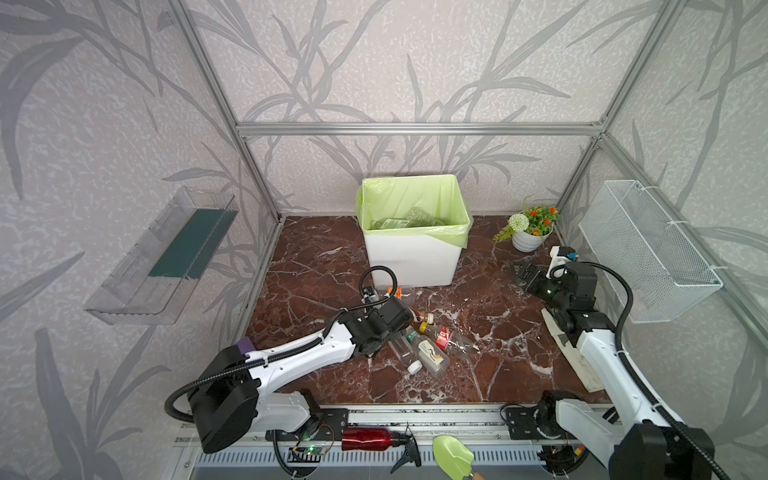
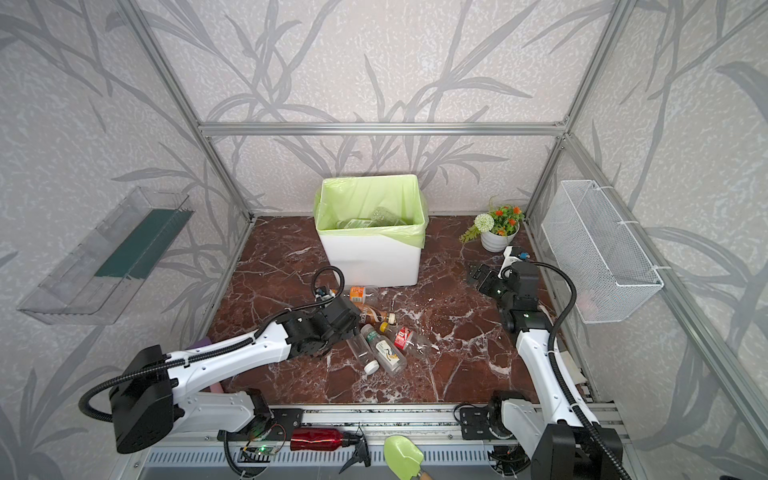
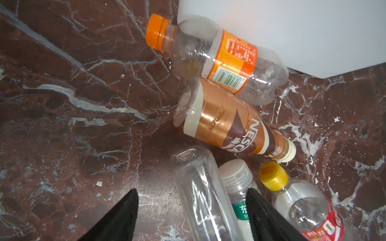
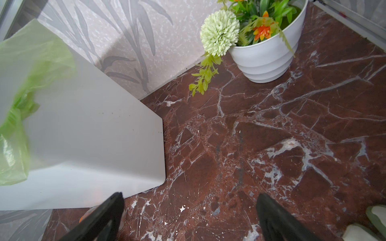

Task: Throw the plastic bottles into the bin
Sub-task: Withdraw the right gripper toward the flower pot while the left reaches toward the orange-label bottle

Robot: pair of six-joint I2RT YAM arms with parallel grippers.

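Several plastic bottles lie in a cluster on the marble floor in front of the bin (image 1: 411, 262). My left gripper (image 3: 192, 191) is low over them and open. A clear bottle (image 3: 200, 194) lies between its jaws, and one finger (image 3: 263, 210) hovers over a white-capped, green-labelled bottle (image 3: 236, 177). Beside these lie a yellow-capped bottle with a red label (image 3: 302, 206), a brown-labelled bottle (image 3: 229, 123) and an orange-capped bottle (image 3: 219, 58) against the bin wall. Clear bottles (image 1: 415, 216) lie inside the green-lined bin. My right gripper (image 4: 190, 196) hangs open and empty over bare floor to the right of the bin (image 4: 94, 135).
A white flower pot (image 1: 528, 239) stands in the back right corner. A wire mesh basket (image 1: 648, 253) hangs on the right wall and a clear tray (image 1: 162, 257) on the left wall. A red metallic bottle (image 1: 368, 438) and a green scoop (image 1: 453, 455) lie on the front rail.
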